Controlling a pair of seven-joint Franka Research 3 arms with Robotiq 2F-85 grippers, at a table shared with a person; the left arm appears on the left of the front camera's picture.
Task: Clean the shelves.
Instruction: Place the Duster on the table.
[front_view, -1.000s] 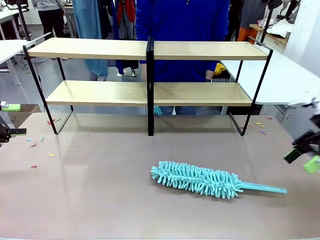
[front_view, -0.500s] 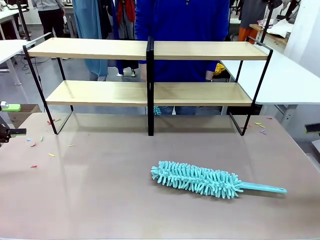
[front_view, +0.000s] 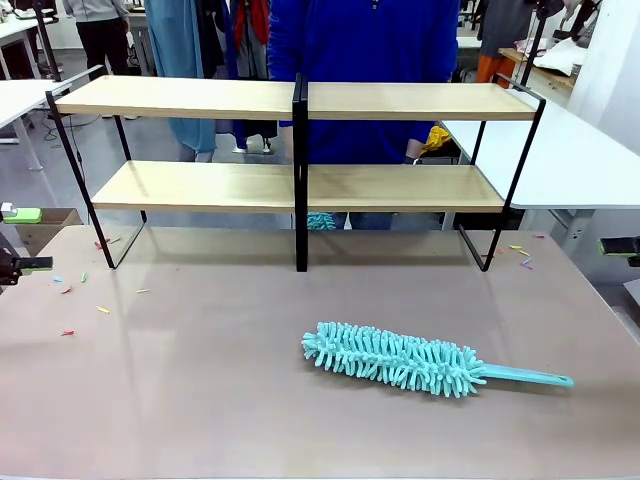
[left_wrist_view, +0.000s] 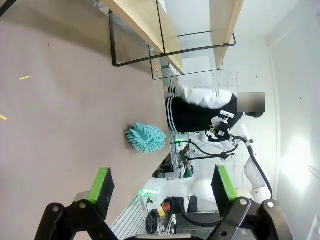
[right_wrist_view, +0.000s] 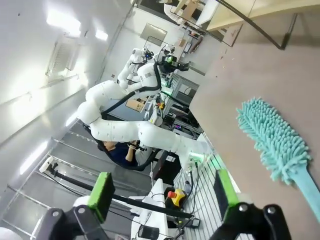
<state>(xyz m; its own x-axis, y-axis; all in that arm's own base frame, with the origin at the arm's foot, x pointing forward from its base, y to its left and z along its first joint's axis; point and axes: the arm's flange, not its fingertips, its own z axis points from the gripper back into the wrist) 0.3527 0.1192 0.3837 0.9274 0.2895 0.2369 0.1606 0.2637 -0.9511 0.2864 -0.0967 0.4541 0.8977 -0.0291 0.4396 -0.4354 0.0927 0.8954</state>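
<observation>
The shelves (front_view: 300, 150) stand upright at the far side of the table: a wide two-tier rack of long light-wood boards on a thin black metal frame, with a black post at its centre. Both boards lie level and bare. Seen past the left gripper (left_wrist_view: 162, 187), whose fingers stand apart, the rack lies well ahead and away, and one black end frame and both board ends show.
</observation>
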